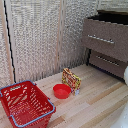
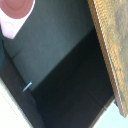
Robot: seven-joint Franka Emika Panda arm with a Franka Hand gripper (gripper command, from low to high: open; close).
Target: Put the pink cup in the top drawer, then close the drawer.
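Exterior view: two drawers (image 1: 106,39), one red basket (image 1: 25,104), one red bowl (image 1: 62,90); jaws' state cannot be told.

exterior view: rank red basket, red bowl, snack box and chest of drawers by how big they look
1. chest of drawers, partly cut off by the frame
2. red basket, close behind, though it sits nearer the camera, so this order is unsure
3. and 4. red bowl and snack box look close in size

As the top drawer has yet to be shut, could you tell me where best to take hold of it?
Probably the silver bar handle on the top drawer, approached from the front. The bar runs level along the panel, so a grip can close above and below it.
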